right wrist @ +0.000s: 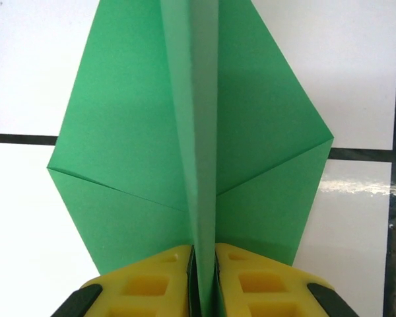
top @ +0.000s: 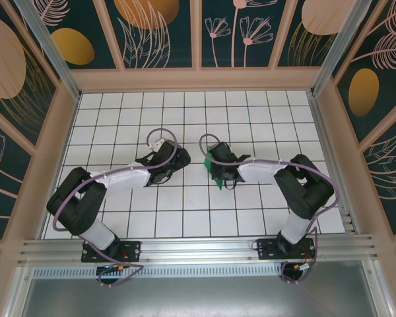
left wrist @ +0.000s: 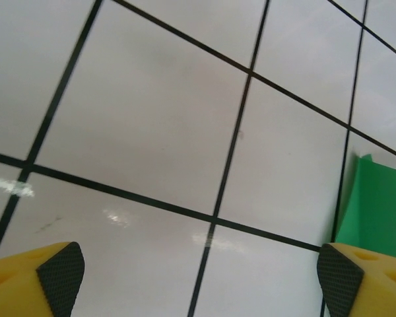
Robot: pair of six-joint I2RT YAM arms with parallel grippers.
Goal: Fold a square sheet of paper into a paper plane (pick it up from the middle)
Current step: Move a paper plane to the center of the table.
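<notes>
Table: white tiles, black grid lines. Walls: dark floral panels, enclosing table on three sides. Rail: ribbed metal, along table's near edge.

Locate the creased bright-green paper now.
The creased bright-green paper is straddled at its centre fold by the right pincer, just right of centre on the white tiled table, seen from above.

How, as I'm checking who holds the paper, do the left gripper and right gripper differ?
The left gripper stands wide open, holding nothing; the right gripper is slightly open over the paper plane, straddling its centre fold. The left gripper faces bare tile, the plane's edge at its side; the right gripper faces the plane head-on. Both are yellow-fingered.
</notes>
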